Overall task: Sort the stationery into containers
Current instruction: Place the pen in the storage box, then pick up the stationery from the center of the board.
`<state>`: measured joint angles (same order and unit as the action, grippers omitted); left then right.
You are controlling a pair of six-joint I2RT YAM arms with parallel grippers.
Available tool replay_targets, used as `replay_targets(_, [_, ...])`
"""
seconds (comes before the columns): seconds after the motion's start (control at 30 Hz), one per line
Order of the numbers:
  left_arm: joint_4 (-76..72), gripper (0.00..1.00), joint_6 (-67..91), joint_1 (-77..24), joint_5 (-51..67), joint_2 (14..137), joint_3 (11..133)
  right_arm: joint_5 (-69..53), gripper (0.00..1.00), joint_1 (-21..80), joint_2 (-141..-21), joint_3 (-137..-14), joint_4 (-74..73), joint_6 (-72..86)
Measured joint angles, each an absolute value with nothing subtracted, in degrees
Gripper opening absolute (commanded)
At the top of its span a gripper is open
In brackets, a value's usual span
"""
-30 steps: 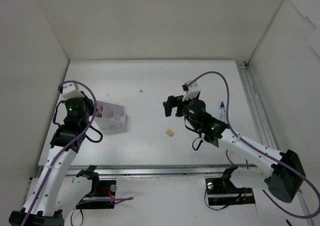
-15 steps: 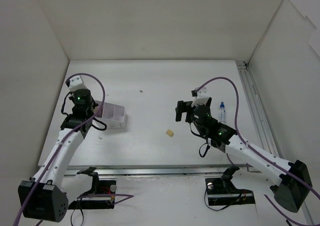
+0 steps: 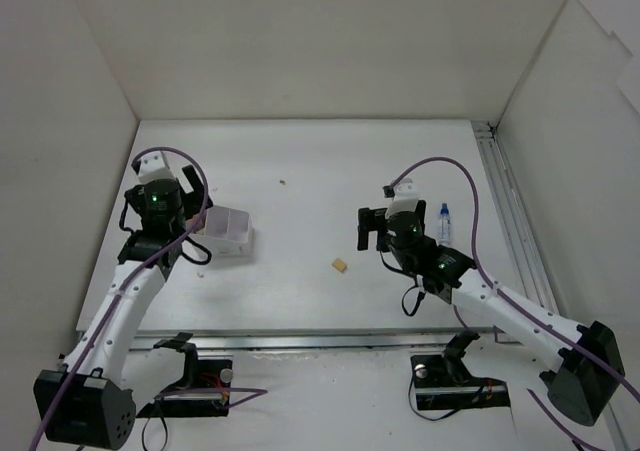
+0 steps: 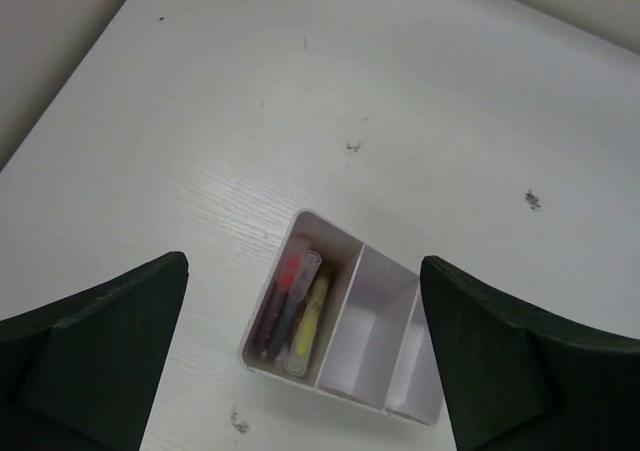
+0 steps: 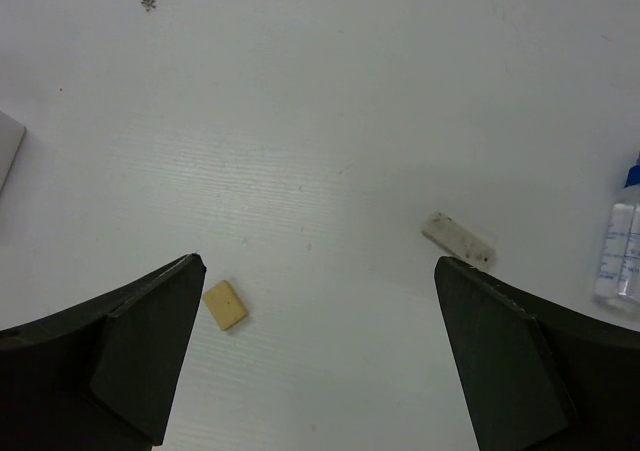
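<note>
The white divided container (image 3: 232, 226) stands at the left of the table. In the left wrist view its left compartment holds the pens (image 4: 291, 306), pink-red, purple and yellow side by side; the middle compartment (image 4: 362, 321) shows bare. My left gripper (image 3: 197, 223) hovers right above the box, open, with nothing between its fingers (image 4: 110, 341). The tan eraser (image 3: 341, 265) lies mid-table, just inside my right gripper's left finger (image 5: 135, 356). An off-white eraser (image 5: 458, 240) lies near the other finger. My right gripper (image 3: 365, 229) is open and empty above them.
A small clear bottle with a blue cap (image 3: 444, 221) lies right of the right gripper, also at the edge of the right wrist view (image 5: 622, 256). A metal rail (image 3: 510, 221) runs along the table's right side. White walls enclose three sides.
The left jaws were shut and now stand open above the container. The left wrist has shifted back over the box. The right gripper has drifted to the right, staying open.
</note>
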<state>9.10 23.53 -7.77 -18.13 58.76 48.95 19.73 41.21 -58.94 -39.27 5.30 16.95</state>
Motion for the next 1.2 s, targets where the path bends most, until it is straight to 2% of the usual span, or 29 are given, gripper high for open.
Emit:
replay_targets(0.23, [12.3, 1.0, 24.1, -9.1, -8.9, 53.0, 49.8, 21.2, 0.98, 37.5, -60.0, -39.6, -0.1, 18.4])
replay_targets(0.4, [14.1, 1.0, 24.3, -17.7, -2.4, 55.7, 51.5, 19.3, 0.98, 31.1, -65.8, -41.6, -4.3, 20.9])
replay_targets(0.6, [15.4, 1.0, 23.2, -32.5, 1.6, 67.9, 56.2, 15.1, 0.98, 25.1, -68.4, -42.2, -6.9, 24.1])
replay_targets(0.83, [15.7, 1.0, 17.1, -46.0, 6.2, 83.7, 61.4, 12.3, 0.98, 19.7, -63.8, -42.2, -10.9, 27.1])
replay_targets(1.03, [14.8, 1.0, 11.7, -50.1, 6.5, 96.2, 66.0, 11.7, 0.98, 17.0, -55.8, -42.2, -14.3, 28.1])
replay_targets(1.2, [14.6, 1.0, 9.4, -50.3, 7.6, 104.4, 70.7, 11.6, 0.98, 14.9, -53.9, -42.2, -16.8, 28.4])
